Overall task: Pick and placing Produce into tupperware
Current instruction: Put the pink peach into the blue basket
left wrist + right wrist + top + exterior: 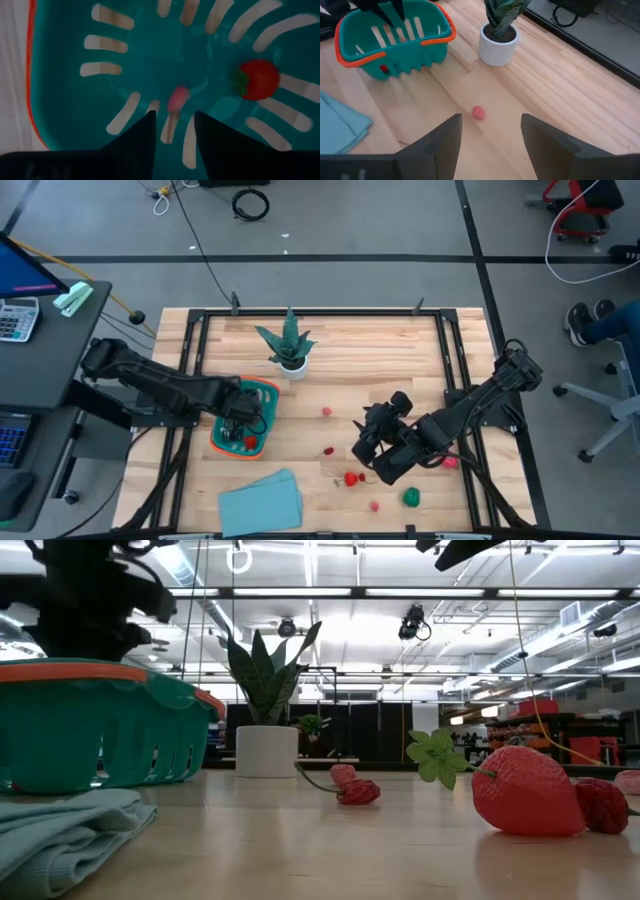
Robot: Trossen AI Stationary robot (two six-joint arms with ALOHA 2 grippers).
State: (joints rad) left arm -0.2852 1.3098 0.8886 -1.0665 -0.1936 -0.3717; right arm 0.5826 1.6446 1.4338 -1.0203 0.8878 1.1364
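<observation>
The teal tupperware [262, 402] with an orange rim stands on the table's left half. My left gripper [241, 416] hangs open over it, pointing down; in its wrist view the fingers [175, 125] stand above the slotted floor. A small pink piece [178, 98] and a red strawberry [257, 79] lie inside. My right gripper [362, 435] is open above the table's right-middle. A pink piece [478, 113] lies on the wood ahead of its fingers [490, 135]. More Produce lies loose near the front: a strawberry [351, 478], a green piece [411, 496], red [328, 450] and pink [375, 504] bits.
A spiky green plant in a white pot [288, 348] stands at the far middle of the table. A light-blue folded cloth [260, 502] lies at the near edge, in front of the tupperware. Another pink piece [452, 463] sits under my right arm. Mostly bare wood lies between tupperware and right gripper.
</observation>
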